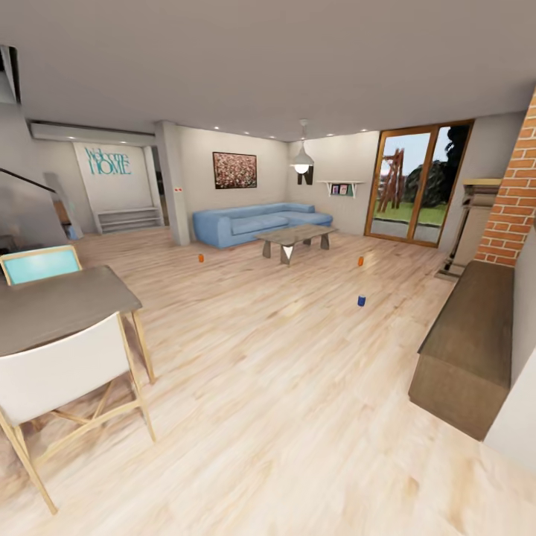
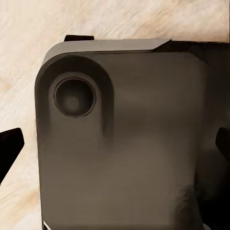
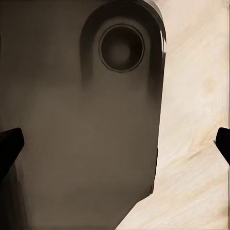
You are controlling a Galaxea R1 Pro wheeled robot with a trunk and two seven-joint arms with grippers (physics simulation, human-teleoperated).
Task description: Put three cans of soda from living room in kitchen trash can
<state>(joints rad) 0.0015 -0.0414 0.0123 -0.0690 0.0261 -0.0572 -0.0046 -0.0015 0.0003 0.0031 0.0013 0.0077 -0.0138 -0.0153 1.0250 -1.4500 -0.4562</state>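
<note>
1. Orange and blue are what I steer by: one soda can (image 1: 200, 257) stands on the floor left of the coffee table (image 1: 295, 237), a second orange can (image 1: 360, 261) to its right, well apart from the first; the third is blue

2. A small blue cylinder (image 1: 361, 300) stands on the boards near the second can; in my judgement it is the third soda can, since it has the same shape and only the colour differs

3. The left gripper (image 2: 115, 148) shows dark fingertips at both edges of its wrist view, wide apart, so I read it as spread with nothing between; the right gripper (image 3: 115, 143) looks the same, unloaded, both over the grey base of the robot (image 3: 81, 124) and pale floor

4. The cans are far off and tiny; driving in, I could clip the wooden chair (image 1: 67, 380) and grey-topped dining table (image 1: 56, 305) at my left or the low dark wood cabinet (image 1: 465, 350) at my right

5. Smooth upright cylinders on glossy light planks (image 1: 268, 387) will probably tip and roll if a finger nudges them before closing

6. Blue soft sofa (image 1: 253, 222), rough red brick column (image 1: 514, 201) and wood-framed glass doors (image 1: 413, 182) mark the living room; no bin visible yet
</note>
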